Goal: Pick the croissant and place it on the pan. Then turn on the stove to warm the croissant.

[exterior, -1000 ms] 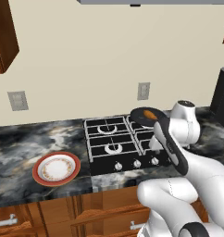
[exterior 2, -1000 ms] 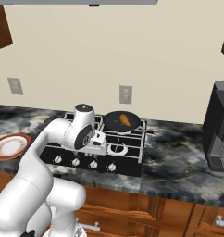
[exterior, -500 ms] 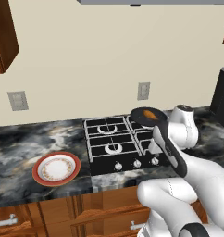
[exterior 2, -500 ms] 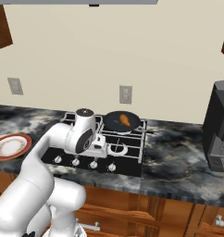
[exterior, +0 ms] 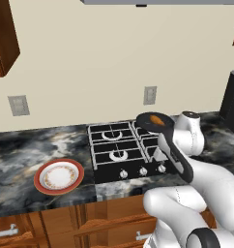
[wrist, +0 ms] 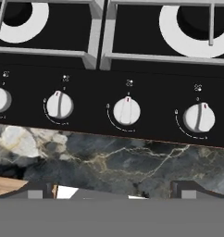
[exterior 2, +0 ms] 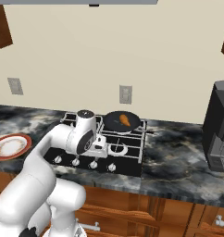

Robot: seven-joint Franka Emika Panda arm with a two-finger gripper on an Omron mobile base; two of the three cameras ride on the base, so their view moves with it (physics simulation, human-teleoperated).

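moved: arm head has drifted slightly toward the stove (exterior: 126,150) front since a second ago; rest unchanged
pan (exterior 2: 123,122): rear burner, croissant (exterior 2: 125,120) inside
plate (exterior: 58,176): on counter (wrist: 114,162), bare
gripper (exterior 2: 99,143): spread wide, holding nothing, over the knob row (wrist: 127,111)

small burner icons above stove (wrist: 132,74) knobs (wrist: 127,111), unreadable

The croissant (exterior 2: 125,120) is orange-tan against the black pan (exterior 2: 115,123). The stove (exterior: 105,164) is black with silver knobs (wrist: 127,111) and white burner rings. The plate (exterior: 58,176) is red-rimmed, white, patterned; the bench (exterior: 22,145) is dark veined marble.
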